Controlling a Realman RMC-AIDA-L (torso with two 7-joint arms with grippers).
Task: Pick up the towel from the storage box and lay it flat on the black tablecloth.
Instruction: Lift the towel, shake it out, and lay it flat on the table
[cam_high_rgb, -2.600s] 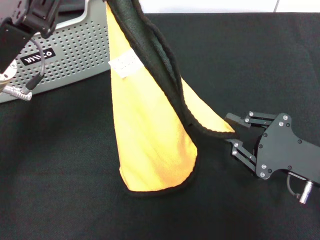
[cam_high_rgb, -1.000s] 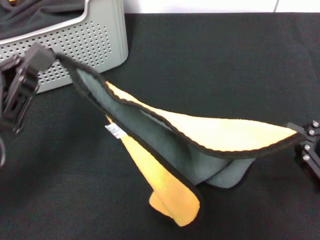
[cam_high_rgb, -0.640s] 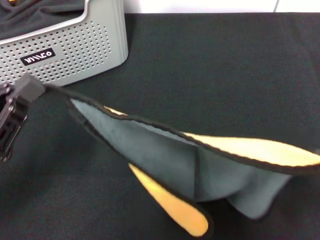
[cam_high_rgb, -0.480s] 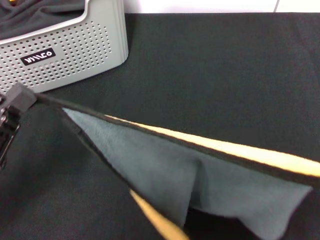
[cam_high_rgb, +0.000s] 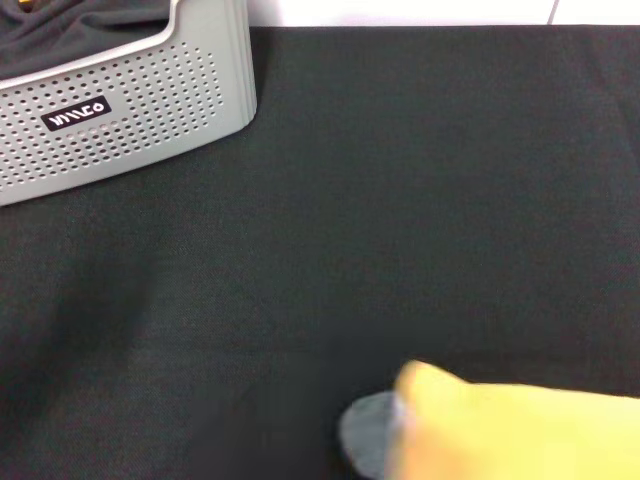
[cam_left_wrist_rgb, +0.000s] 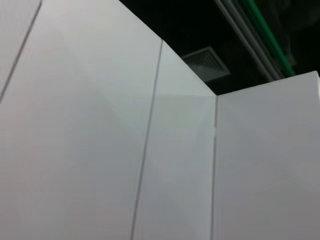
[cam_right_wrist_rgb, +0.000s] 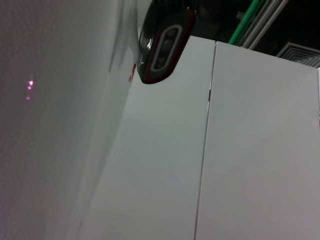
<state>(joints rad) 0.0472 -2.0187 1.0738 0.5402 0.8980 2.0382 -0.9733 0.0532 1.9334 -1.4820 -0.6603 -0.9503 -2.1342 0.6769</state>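
You see towel (cam_high_rgb: 520, 425) only at near edge of head view, blurred yellow with grey patch, above black tablecloth (cam_high_rgb: 400, 200). Storage box (cam_high_rgb: 130, 110) sits far left. Neither pincer visible; grip unknowable. Wrist views show mostly white panels.

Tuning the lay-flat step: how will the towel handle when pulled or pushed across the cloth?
Likely floppy: only a blurred yellow patch of the towel shows at the head view's near edge, with a grey bit curled beside it, so it folds on itself. Probably light. It may drag and bunch on the fine-textured tablecloth rather than slide. Neither tool is in view.
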